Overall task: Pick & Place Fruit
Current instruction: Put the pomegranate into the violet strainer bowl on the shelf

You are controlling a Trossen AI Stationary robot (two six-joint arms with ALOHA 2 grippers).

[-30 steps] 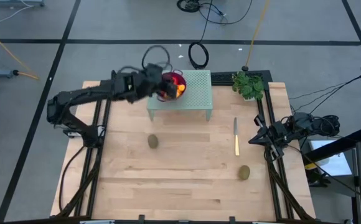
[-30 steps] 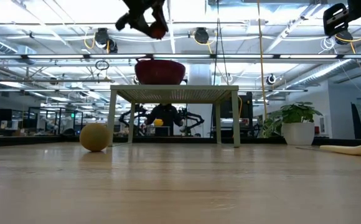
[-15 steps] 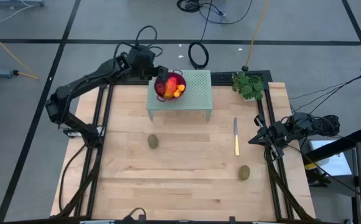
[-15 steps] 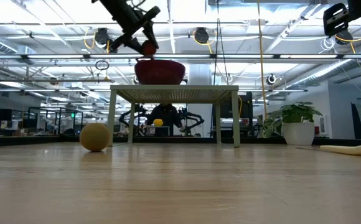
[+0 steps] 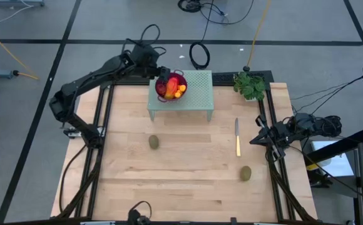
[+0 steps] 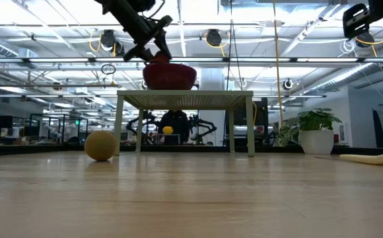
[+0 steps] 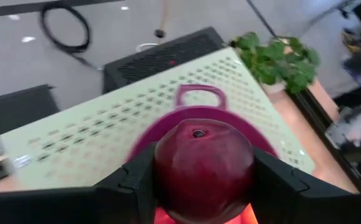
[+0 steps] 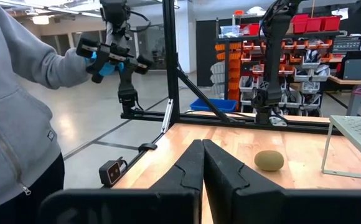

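wrist: fingers (image 7: 137, 180) clamp dark red ball (image 7: 202, 162); high: hidden

A yellow-handled knife (image 5: 237, 138) lies near a potted plant (image 5: 250, 85) and green perforated stand (image 5: 195, 95).

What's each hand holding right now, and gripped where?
Left hand holds a dark red ball fruit by its two sides, over the purple bowl. Right hand is shut, holding nothing.
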